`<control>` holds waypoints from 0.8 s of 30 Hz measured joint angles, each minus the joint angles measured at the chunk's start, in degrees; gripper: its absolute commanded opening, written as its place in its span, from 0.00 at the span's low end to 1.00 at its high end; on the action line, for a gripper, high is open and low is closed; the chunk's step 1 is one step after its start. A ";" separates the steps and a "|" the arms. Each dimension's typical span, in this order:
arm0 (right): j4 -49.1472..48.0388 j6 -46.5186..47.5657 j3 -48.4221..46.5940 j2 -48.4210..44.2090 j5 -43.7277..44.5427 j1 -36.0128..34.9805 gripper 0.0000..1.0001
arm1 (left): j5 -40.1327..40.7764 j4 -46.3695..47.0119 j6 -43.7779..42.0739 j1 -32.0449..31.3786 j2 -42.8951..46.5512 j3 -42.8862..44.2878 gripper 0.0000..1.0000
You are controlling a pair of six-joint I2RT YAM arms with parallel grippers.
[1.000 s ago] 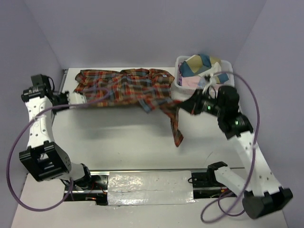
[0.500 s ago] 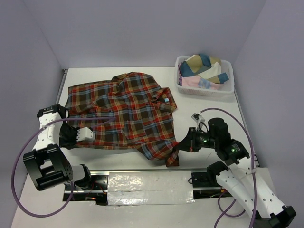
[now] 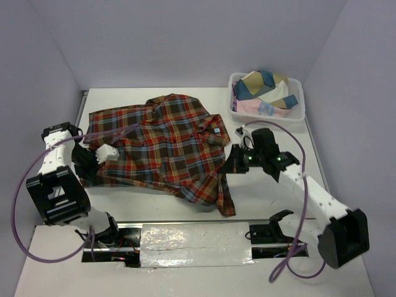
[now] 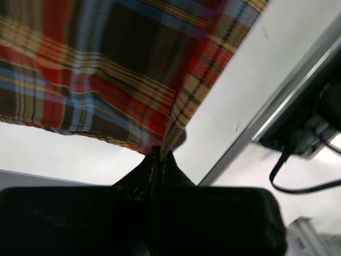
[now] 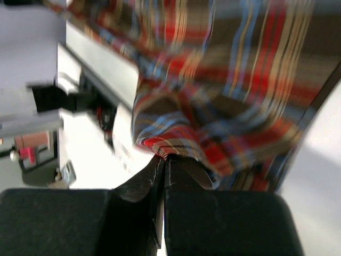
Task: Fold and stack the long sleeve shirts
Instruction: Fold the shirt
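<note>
Overhead, shirt (image 3: 161,145) lies spread; wrist views reveal left hand (image 4: 160,154) and right hand (image 5: 162,160) clamped on it.

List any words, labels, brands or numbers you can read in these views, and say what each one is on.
No text can be read in any view.
Neck label on the plaid shirt: a small pale patch by the collar, too small to read.
Clothes in the white basket: coloured patterns only, no lettering visible.
Both wrist views: blurred plaid cloth, no print.
</note>
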State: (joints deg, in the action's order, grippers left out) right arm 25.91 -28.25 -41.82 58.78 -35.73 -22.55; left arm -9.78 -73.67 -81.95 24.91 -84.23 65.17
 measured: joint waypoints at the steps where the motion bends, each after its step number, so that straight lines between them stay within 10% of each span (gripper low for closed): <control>1: -1.14 0.26 -1.68 2.67 0.26 0.57 0.00 | -1.03 0.15 1.27 0.59 -1.49 1.25 0.05; 24: -13.53 0.59 -26.73 36.11 4.98 9.86 0.00 | -8.85 12.83 17.57 4.20 -10.69 4.81 0.05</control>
State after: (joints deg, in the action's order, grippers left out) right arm 12.38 -27.66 -68.55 94.89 -30.74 -12.69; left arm -18.63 -60.84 -64.38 29.10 -94.91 69.97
